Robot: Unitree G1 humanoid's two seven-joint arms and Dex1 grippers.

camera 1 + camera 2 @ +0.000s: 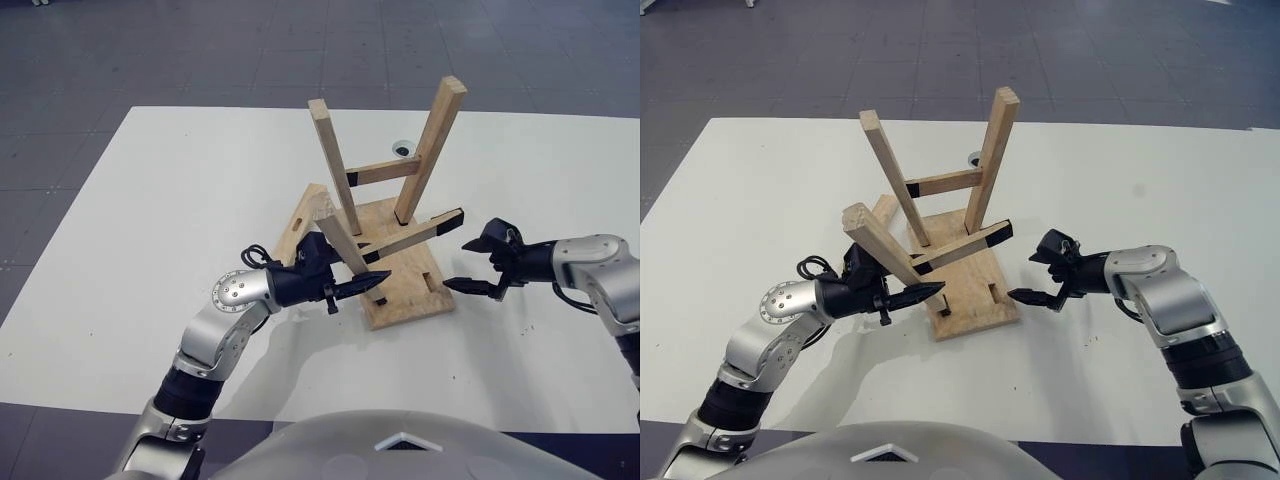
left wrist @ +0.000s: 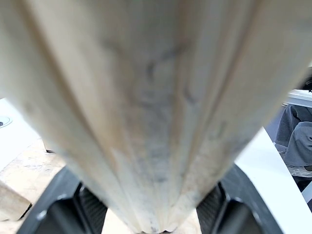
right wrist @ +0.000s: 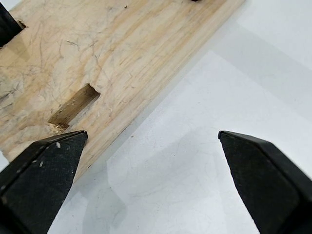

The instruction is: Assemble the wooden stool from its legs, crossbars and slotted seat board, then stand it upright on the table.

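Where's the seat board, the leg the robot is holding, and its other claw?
seat board [image 1: 408, 288]: left eye view, bare wood near the front.
held leg [image 1: 336, 236]: left eye view, middle of its length.
right gripper [image 1: 455, 264]: left eye view, midway between its open fingertips.

The white desk carries the slotted seat board, which lies flat near the desk's middle, turned at an angle to its edges. An open slot shows by the board's near right corner. Behind the board, toward the far edge, a small round fitting sits on the desktop, apart from the board.
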